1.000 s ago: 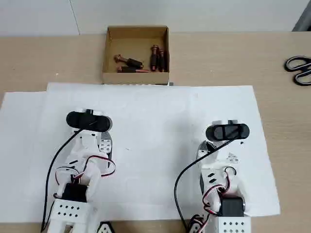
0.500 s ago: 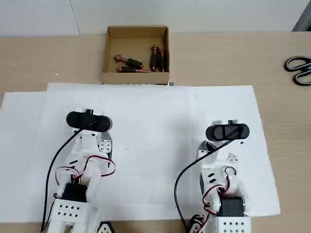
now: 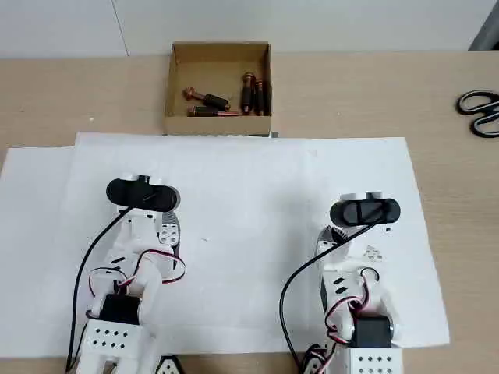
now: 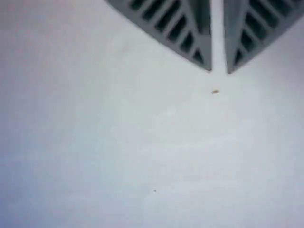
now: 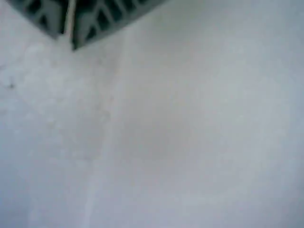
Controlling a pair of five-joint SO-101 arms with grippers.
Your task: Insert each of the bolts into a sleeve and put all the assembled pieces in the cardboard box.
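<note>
The cardboard box (image 3: 178, 78) stands at the back of the table, just beyond the white paper sheet (image 3: 257, 195). Several copper bolts in dark sleeves (image 3: 249, 92) lie inside it, one of them (image 3: 207, 99) near its middle. Both arms are folded back over the paper near the front edge, far from the box. My left gripper (image 4: 218, 70) is shut just above bare paper, with nothing between its fingers. My right gripper (image 5: 69, 42) is also shut over bare paper and holds nothing.
Black-handled scissors (image 3: 479, 111) lie at the far right of the wooden table (image 3: 374, 93). The left arm (image 3: 143, 195) and the right arm (image 3: 364, 212) sit over the sheet's front corners. Plain paper lies between them and the box.
</note>
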